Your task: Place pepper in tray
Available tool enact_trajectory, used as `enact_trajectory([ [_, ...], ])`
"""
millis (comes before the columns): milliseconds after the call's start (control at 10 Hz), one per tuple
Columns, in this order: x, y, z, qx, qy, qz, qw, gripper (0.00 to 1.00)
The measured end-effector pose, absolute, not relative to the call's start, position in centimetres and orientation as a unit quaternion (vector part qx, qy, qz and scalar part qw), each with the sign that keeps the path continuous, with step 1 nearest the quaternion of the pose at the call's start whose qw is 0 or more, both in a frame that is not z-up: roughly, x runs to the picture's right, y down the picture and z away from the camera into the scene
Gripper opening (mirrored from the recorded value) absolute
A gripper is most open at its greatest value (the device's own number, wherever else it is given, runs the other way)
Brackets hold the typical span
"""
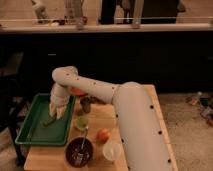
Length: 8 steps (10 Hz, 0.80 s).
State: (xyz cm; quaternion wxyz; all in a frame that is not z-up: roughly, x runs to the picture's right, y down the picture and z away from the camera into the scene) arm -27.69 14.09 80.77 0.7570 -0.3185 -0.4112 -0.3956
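Observation:
The green tray lies on the left side of the wooden table. My gripper hangs over the tray's right half, pointing down, with its fingers closed. The small slender green pepper is held between the fingertips. My white arm runs from the lower right across the table to the tray.
A round green cup stands right of the tray. An orange fruit, a dark bowl with a utensil in it, and a white cup sit near the front. A metal can stands behind the cup.

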Motion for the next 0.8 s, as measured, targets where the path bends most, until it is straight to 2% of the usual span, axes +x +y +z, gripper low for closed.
enact_trajectory([
  [500, -26.1, 15.2, 81.6, -0.32, -0.405, -0.391, 0.762, 0.0],
  [600, -26.2, 15.2, 81.5, -0.32, -0.406, -0.392, 0.761, 0.04],
  [800, -26.3, 15.2, 81.5, -0.32, -0.406, -0.392, 0.761, 0.2],
])
